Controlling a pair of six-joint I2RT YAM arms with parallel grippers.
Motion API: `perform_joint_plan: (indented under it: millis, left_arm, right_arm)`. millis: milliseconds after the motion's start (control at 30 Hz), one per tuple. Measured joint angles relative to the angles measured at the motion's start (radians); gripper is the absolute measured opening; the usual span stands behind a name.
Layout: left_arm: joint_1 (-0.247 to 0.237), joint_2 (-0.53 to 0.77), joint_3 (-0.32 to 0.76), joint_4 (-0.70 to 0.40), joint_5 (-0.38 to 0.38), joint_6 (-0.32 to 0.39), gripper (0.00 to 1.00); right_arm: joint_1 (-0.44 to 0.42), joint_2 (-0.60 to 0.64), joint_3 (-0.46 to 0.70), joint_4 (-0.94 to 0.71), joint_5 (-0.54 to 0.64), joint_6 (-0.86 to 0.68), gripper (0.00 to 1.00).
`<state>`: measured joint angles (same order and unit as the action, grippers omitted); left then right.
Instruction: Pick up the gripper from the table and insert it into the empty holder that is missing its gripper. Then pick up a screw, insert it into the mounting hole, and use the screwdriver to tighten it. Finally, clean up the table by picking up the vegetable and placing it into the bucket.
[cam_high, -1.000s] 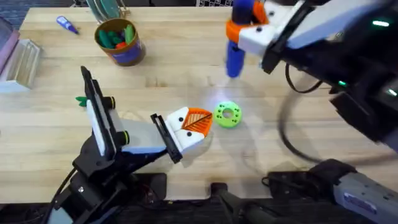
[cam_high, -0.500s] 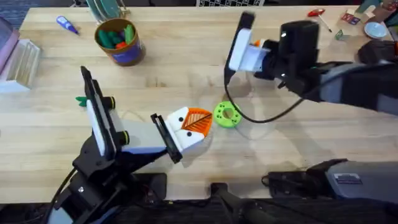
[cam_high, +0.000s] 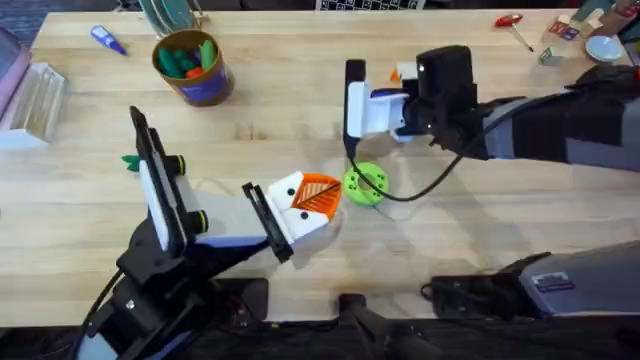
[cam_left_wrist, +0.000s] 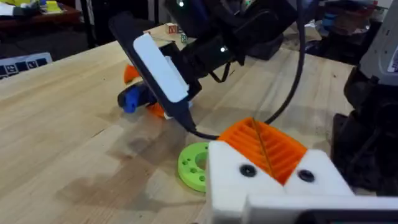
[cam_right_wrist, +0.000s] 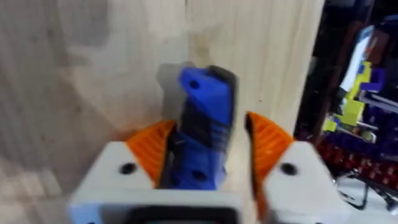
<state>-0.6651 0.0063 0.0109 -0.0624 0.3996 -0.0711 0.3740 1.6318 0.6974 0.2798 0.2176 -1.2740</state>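
right gripper (cam_right_wrist: 202, 155) has its orange pads open around the blue powered screwdriver (cam_right_wrist: 202, 124); a loose grip could let it twist out.

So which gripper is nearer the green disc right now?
Left. The left gripper sits right beside the green disc; the right gripper, open around the screwdriver, is farther back.

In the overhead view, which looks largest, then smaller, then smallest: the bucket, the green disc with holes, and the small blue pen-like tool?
1. The bucket looks largest.
2. The green disc comes next.
3. The pen-like tool looks smallest; it is thin, though nearly as long as the disc is wide. It and the bucket lie farther from the camera.
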Motion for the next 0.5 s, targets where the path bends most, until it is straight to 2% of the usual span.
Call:
perform_joint_plan:
  millis: [33,67,100,267,433,467,500]
  left_arm:
    - [0.0,0.0,0.0,0.0,0.0,0.0,0.013]
    - [0.0,0.0,0.0,0.0,0.0,0.0,0.013]
    - [0.0,0.0,0.0,0.0,0.0,0.0,0.013]
    - [0.0,0.0,0.0,0.0,0.0,0.0,0.013]
    - [0.0,0.0,0.0,0.0,0.0,0.0,0.013]
    - [0.0,0.0,0.0,0.0,0.0,0.001,0.038]
    - [0.0,0.0,0.0,0.0,0.0,0.005,0.165]
  right_arm:
    - [0.003,-0.003,0.008,0.004,0.014,-0.001,0.858]
    - [0.007,-0.006,0.015,0.005,0.028,-0.001,0.954]
    - [0.011,-0.01,0.018,0.0,0.039,0.012,0.982]
    - [0.028,-0.016,0.018,-0.014,0.109,0.126,0.991]
    - [0.041,-0.106,0.01,-0.091,0.127,0.329,0.991]
    - [0.043,-0.138,0.01,-0.12,0.127,0.375,0.992]
    - [0.043,-0.17,0.01,-0.155,0.129,0.417,0.99]
